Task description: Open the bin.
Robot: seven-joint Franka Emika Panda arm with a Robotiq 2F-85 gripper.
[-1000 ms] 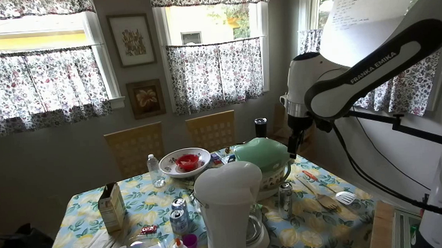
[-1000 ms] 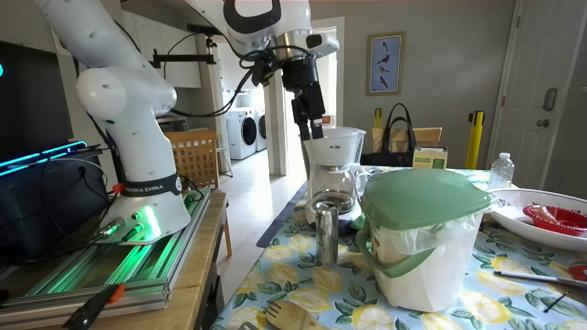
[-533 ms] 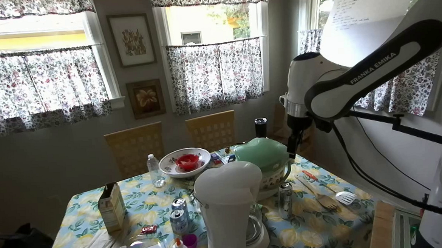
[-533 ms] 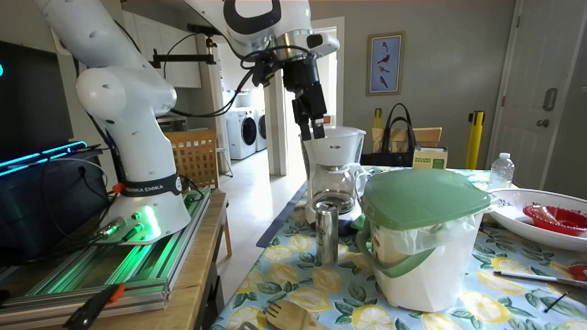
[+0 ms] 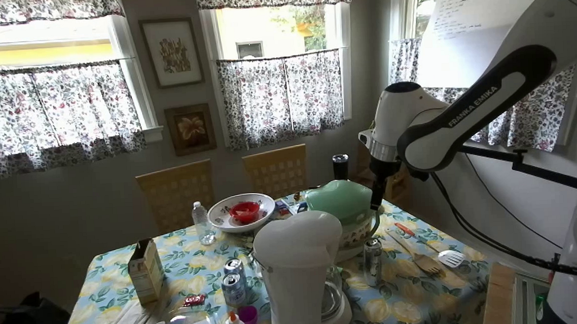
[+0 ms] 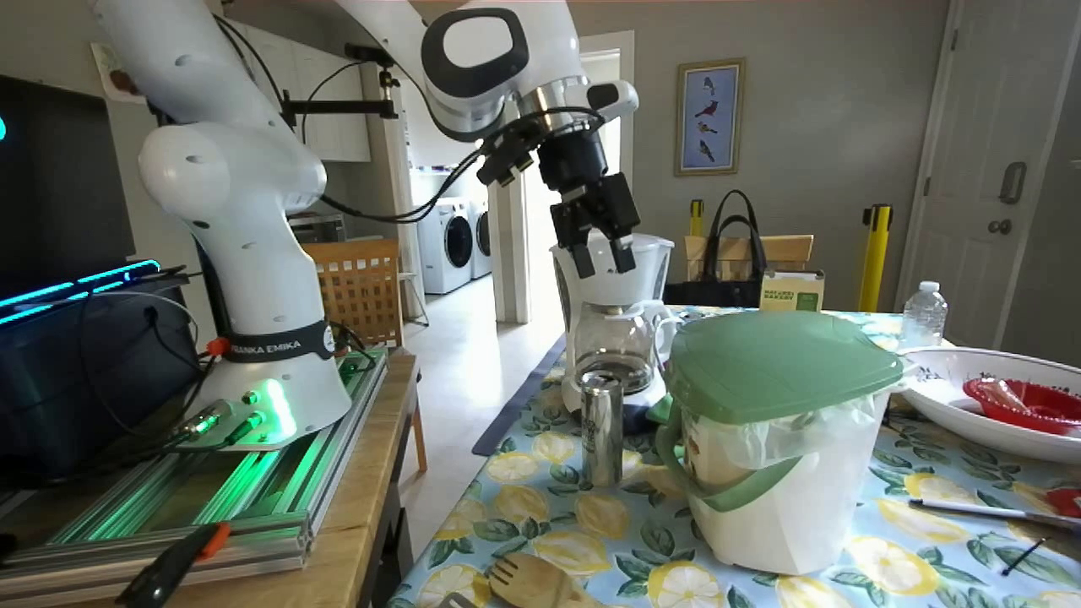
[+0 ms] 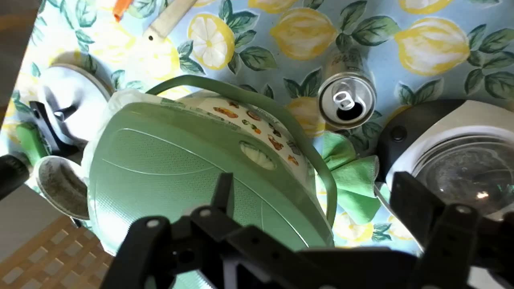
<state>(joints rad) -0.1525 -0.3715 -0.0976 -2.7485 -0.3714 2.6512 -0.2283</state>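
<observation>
The bin (image 6: pixel 811 494) stands upright on the bench (image 5: pixel 185 268), right of centre in an exterior view. Its green lid (image 6: pixel 781 363) lies down over the cream-white body; opening is not yet done. A pale translucent liner (image 6: pixel 790 439) shows below the lid's edge. The green carry handle (image 7: pixel 330 186) hangs lowered; in the wrist view it curves past the lid's upper right side, beside a band of printed motifs.

The pincer (image 6: pixel 603 263) is spread wide, its two sides well apart. It hangs tilted at upper centre of an exterior view, above and left of the bin and apart from the lid, and shows in front of the upper housing of a white drip coffee maker (image 6: pixel 625 291). In the wrist view its left side covers part of the lid, and its right side covers part of the coffee maker.

A silver can (image 6: pixel 602 435) stands upright just beside the bin; the wrist view shows its ring tab and open mouth. A green cloth (image 7: pixel 355 182) lies between bin and coffee maker. In both exterior views a wide white bowl (image 5: pixel 219 216) holds a smaller red bowl (image 5: pixel 244 211). A clear plastic bottle (image 5: pixel 203 225) stands just beside it, left of centre in an exterior view. At lower right of that frame a wooden fork (image 5: pixel 424 264) and a white slotted turner (image 5: pixel 451 258) lie near each other on the lemon-print tablecloth (image 5: pixel 407 301).
</observation>
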